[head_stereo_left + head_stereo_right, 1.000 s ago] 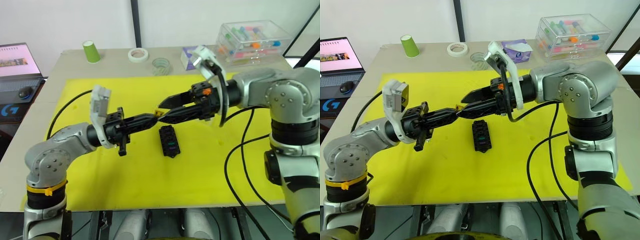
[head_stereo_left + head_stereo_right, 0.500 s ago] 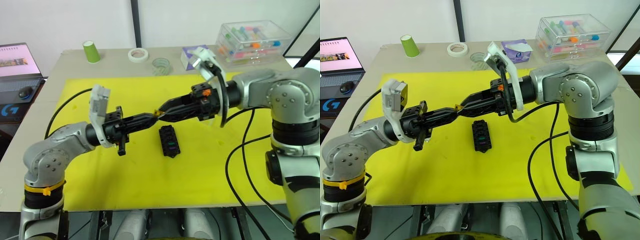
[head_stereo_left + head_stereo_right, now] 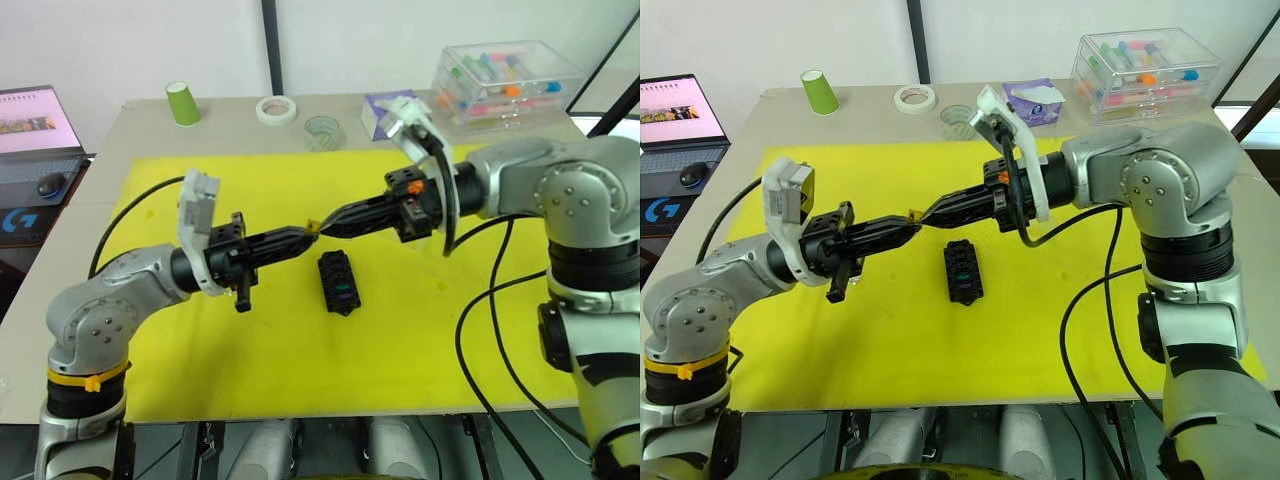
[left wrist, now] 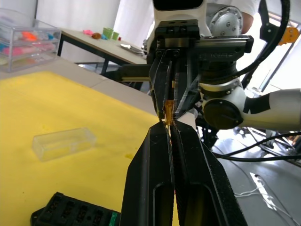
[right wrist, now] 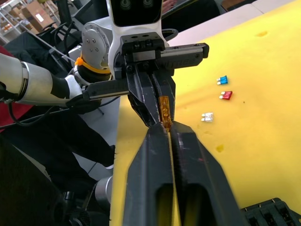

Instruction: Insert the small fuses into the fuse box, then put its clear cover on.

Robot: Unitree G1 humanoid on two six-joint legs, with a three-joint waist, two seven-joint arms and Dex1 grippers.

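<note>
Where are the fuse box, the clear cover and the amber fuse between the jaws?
fuse box [image 3: 962, 270]: right eye view, middle of its slotted top.
clear cover [image 4: 63, 142]: left wrist view, centre of its upper face.
amber fuse [image 5: 165, 109]: right wrist view, middle of its body.

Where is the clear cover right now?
The clear cover lies flat on the yellow mat in the left wrist view, apart from the fuse box.

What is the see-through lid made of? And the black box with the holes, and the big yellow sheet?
The clear cover looks like hard, glossy transparent plastic: the yellow shows through it and its edges catch light. The fuse box seems moulded matte black plastic with crisp slots. The yellow mat looks like thin, dull sheet, maybe paper or foam; hard to tell.
</note>
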